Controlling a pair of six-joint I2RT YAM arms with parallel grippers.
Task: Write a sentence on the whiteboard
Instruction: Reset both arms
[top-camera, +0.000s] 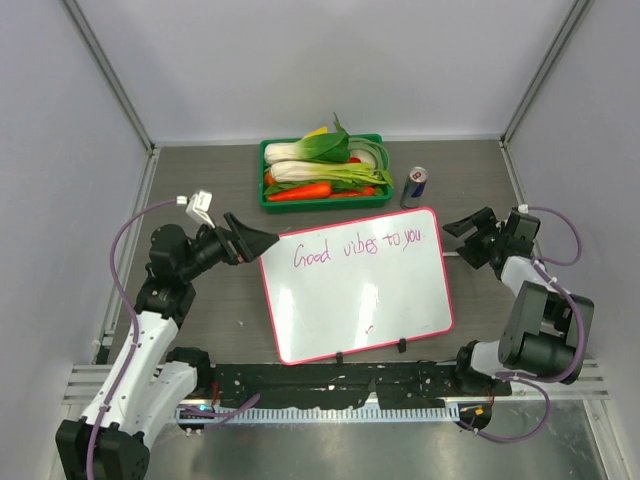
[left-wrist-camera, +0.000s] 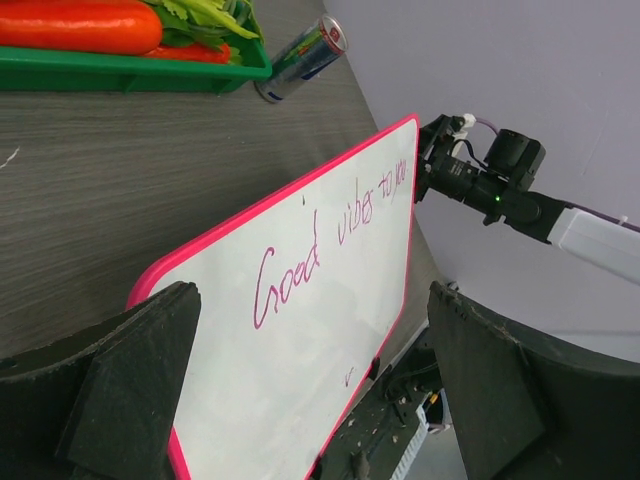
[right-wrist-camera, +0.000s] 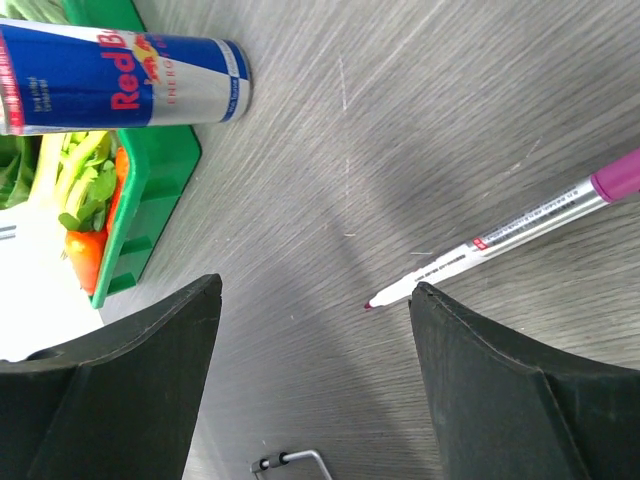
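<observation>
The whiteboard (top-camera: 360, 300) is propped at a tilt, the sentence (top-camera: 358, 246) along its far edge. We see the left gripper (top-camera: 268, 240) and right gripper (right-wrist-camera: 318, 290) spread wide, both empty; a marker (right-wrist-camera: 520, 238) lies beside the right one.

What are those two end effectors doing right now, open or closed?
Left end effector: open, holding nothing.
Right end effector: open, holding nothing; slim silver marker pen with purple end lies loose beside it.

Top external: fixed high at the near side, looks down on the whole table (top-camera: 210, 180), far off.
Left wrist: raised and close at the far-left corner of the whiteboard (left-wrist-camera: 330, 300), faces right across it.
Right wrist: close above the table, faces the can (right-wrist-camera: 120, 75) and green tray (right-wrist-camera: 150, 190).
Shared: whiteboard in top and left wrist; can and green tray in all three.
</observation>
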